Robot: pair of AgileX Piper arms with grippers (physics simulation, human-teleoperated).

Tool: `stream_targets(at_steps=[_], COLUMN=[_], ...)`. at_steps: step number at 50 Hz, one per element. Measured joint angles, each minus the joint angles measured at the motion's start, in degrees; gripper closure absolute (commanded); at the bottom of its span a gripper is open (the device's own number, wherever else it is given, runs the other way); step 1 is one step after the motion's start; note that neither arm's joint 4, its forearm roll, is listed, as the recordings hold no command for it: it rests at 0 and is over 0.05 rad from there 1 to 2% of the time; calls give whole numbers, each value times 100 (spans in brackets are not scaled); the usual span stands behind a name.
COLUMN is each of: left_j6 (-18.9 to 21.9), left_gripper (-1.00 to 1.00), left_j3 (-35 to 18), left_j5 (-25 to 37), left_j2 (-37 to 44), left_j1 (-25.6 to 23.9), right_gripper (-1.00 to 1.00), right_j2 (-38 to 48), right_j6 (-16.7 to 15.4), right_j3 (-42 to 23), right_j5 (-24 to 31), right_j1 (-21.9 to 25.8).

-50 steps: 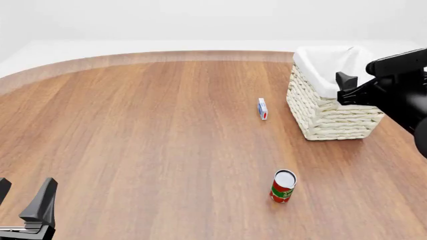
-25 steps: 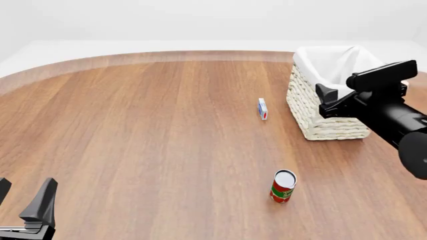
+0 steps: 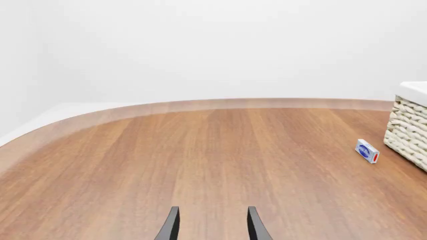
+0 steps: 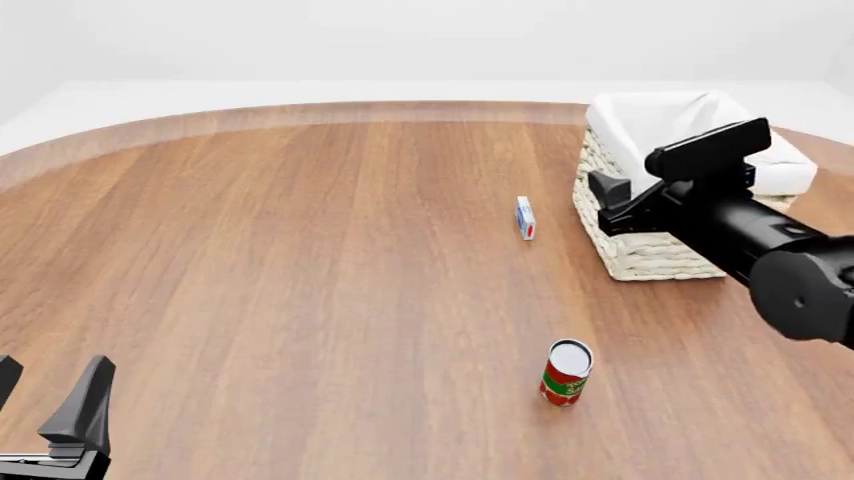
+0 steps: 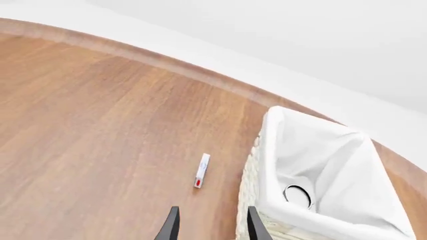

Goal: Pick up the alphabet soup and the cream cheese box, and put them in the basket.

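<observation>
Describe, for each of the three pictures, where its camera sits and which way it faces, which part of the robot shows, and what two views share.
Front view: fixed above and behind the arms, looking forward and down at the table; shows the left gripper and the right gripper.
Left wrist view: behind the left gripper's jaws, looking low across the table toward the cream cheese box.
Right wrist view: behind the right gripper's jaws, looking down at the basket.
All three share the box and basket.

light: we see bright, even | shadows: faint, soft beneath the basket [image 4: 641,255] | focus: sharp throughout, no glare
</observation>
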Motion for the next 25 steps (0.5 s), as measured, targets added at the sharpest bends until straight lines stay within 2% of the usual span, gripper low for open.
stream_targets(at_steps=[25], left_j6=[0], left_gripper=[-100], left_j3=[0], left_j5=[0], left_j2=[0], left_j1=[0], right_gripper=[-100], right_j2=[622], right_j6=[193], right_j3=[-320], right_j5=[-70], right_j1=[351])
